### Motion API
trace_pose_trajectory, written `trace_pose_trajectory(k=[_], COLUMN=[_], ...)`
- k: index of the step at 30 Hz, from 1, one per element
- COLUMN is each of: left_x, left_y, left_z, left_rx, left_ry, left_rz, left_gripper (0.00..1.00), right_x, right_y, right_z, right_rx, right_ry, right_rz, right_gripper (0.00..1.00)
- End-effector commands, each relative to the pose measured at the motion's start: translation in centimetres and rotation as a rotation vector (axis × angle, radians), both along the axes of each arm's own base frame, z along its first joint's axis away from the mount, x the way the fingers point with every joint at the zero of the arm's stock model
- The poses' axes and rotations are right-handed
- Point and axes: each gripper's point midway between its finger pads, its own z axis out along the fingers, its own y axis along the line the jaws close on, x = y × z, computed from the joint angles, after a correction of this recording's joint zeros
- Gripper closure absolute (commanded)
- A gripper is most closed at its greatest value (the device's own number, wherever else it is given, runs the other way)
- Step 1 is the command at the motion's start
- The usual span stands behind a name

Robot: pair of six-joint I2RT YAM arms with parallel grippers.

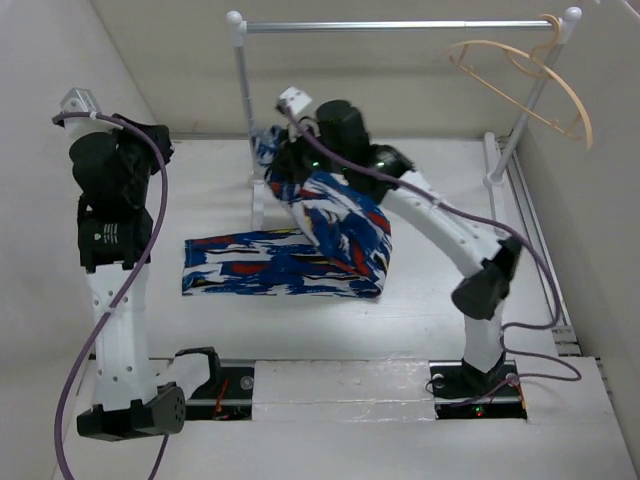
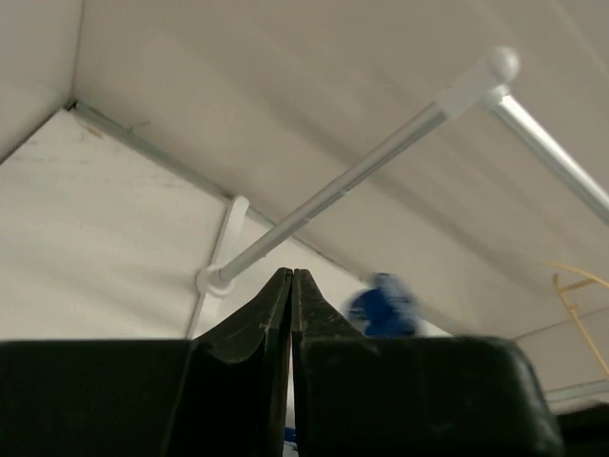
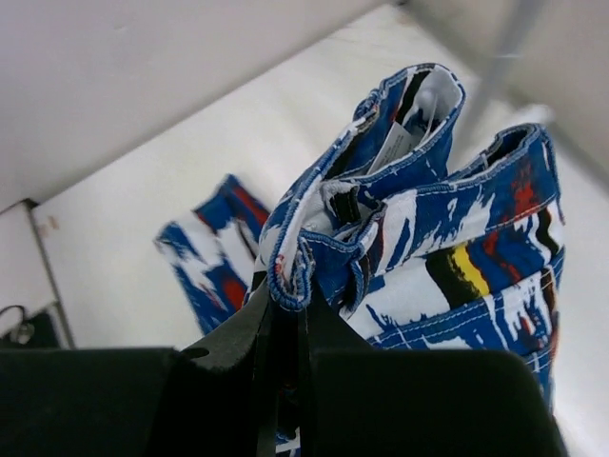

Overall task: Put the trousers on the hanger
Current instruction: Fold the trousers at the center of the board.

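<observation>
Overhead, the trousers [image 1: 300, 262] are partly lifted. One long folded stretch lies flat on the white table [image 1: 430, 300], running left to right near the middle. The other end is drawn up toward the back, bunched just in front of the left white post [image 1: 243, 90] of the silver rail [image 1: 400, 25]. The right gripper [image 3: 285, 314] holds that raised end: its two fingers are pinched tight on a blue-stitched edge of the waist area, with cloth between them. In the right wrist view, white lining and a small label show inside the opening above the fingers, and the lower leg trails on the table behind. The left gripper [image 2: 291, 276] has its fingers pressed together with nothing between them. It is held high at the left side, well apart from the cloth, and points up toward the rail. The hanger [image 1: 562, 78], thin and light tan, hangs by its hook at the right end of the rail beside the right post. It sits tilted, well apart from the trousers and from both grippers. No part of the garment touches it.
</observation>
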Motion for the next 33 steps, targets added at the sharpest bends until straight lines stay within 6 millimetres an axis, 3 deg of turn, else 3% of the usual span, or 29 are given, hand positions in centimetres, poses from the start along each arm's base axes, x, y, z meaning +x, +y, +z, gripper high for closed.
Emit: trace_pose_trajectory(k=[1,2,3,4,6,8,9,10,11,12,13,14,15,16,17,18,19,20,21,23,24,25,27,28,31,33], left_x=[-1.4,-2.6,-2.6,-3.1,-3.8,-3.7,-3.9,-3.3,-3.0,-2.6,-2.0,-1.6,-0.7,-0.5,-0.2,0.8,0.8,1.0,1.6,1.8,2.1,1.8,1.7,0.7,-1.2,-2.3], left_y=[0.0,0.9,1.0,1.6,2.2,2.3,2.2,2.0,1.8,1.6,0.8,0.4,-0.3,-1.5,-2.0,-2.9,-4.3,-5.1,-6.9,-8.6,-8.7,-8.0,-6.6,-4.7,-1.8,0.6], left_z=[0.6,1.7,1.7,2.2,1.9,0.6,0.3,-2.2,-3.5,-4.6,-8.4,-9.9,-12.3,-15.9,-17.5,-19.7,-21.8,-23.1,-25.2,-27.3,-29.5,-31.6,-34.3,-36.6,-39.8,-40.8], left_rx=[0.046,0.050,0.050,0.059,0.067,0.070,0.068,0.056,0.051,0.047,0.040,0.033,0.020,-0.003,-0.013,-0.025,-0.036,-0.036,-0.030,-0.044,-0.070,-0.086,-0.157,-0.201,-0.249,-0.275], left_ry=[0.038,0.008,0.007,-0.001,0.021,0.048,0.044,0.094,0.116,0.126,0.203,0.230,0.272,0.348,0.378,0.418,0.467,0.499,0.550,0.593,0.645,0.689,0.731,0.778,0.835,0.859], left_rz=[0.006,0.064,0.065,0.104,0.139,0.142,0.136,0.125,0.113,0.096,0.050,0.026,-0.021,-0.089,-0.118,-0.165,-0.221,-0.246,-0.302,-0.377,-0.371,-0.340,-0.276,-0.214,-0.088,0.006], left_gripper=[1.00,1.00,1.00,1.00,0.99,0.87,0.84,0.78,0.77,0.73,0.68,0.67,0.66,0.63,0.63,0.63,0.63,0.63,0.63,0.63,0.63,0.64,0.65,0.66,0.66,0.67], right_x=[-4.0,-6.2,-7.1,-7.8,-8.7,-8.7,-8.6,-7.5,-7.2,-7.0,-7.2,-6.5,-6.4,-6.8,-6.8,-6.9,-7.2,-7.6,-7.9,-8.0,-8.0,-8.0,-7.7,-7.8,-8.5,-9.3], right_y=[8.7,13.7,14.2,15.2,16.2,15.1,13.8,12.2,10.8,9.5,7.6,5.3,3.8,2.0,0.6,-1.6,-2.9,-4.1,-6.2,-8.4,-9.3,-11.4,-12.8,-14.2,-15.7,-17.3], right_z=[1.7,-2.0,-2.0,-3.8,-6.9,-9.5,-8.2,-8.3,-11.4,-11.2,-9.3,-12.6,-13.1,-12.4,-13.6,-16.7,-18.0,-18.2,-21.2,-22.1,-22.8,-25.2,-26.7,-28.6,-31.0,-33.4], right_rx=[0.160,0.204,0.203,0.194,0.154,0.092,0.092,0.086,0.054,0.063,0.094,0.039,0.021,0.018,-0.014,-0.069,-0.096,-0.108,-0.159,-0.175,-0.179,-0.202,-0.194,-0.204,-0.214,-0.244], right_ry=[0.012,0.109,0.112,0.154,0.221,0.263,0.223,0.221,0.257,0.255,0.223,0.261,0.261,0.243,0.257,0.294,0.310,0.308,0.354,0.353,0.356,0.396,0.417,0.448,0.487,0.533], right_rz=[0.168,0.306,0.324,0.345,0.385,0.397,0.392,0.357,0.335,0.326,0.318,0.276,0.254,0.240,0.213,0.185,0.169,0.159,0.128,0.078,0.056,0.010,-0.019,-0.047,-0.075,-0.114], right_gripper=[0.92,0.71,0.71,0.47,0.27,0.23,0.23,0.24,0.24,0.26,0.31,0.35,0.41,0.63,0.79,0.92,1.00,1.00,1.00,1.00,1.00,1.00,1.00,1.00,1.00,1.00])
